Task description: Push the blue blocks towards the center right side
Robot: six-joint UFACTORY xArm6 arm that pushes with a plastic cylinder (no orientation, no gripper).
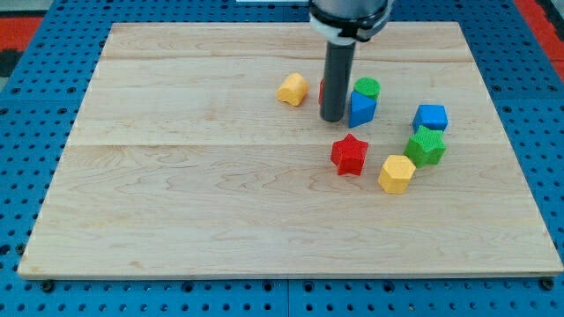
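Observation:
Two blue blocks lie on the wooden board. One blue block [362,108], wedge-like in shape, sits right of centre, touching a green cylinder [367,87] behind it. A blue cube [431,117] lies further to the view's right, just above a green block [426,145]. My tip [332,118] stands right against the left side of the wedge-like blue block. The dark rod hides most of a red block [322,90] behind it.
A red star [350,154] lies just below my tip. A yellow block [397,173] sits to its right, below the green block. Another yellow block [293,89] lies left of the rod. The board [176,194] rests on a blue pegboard.

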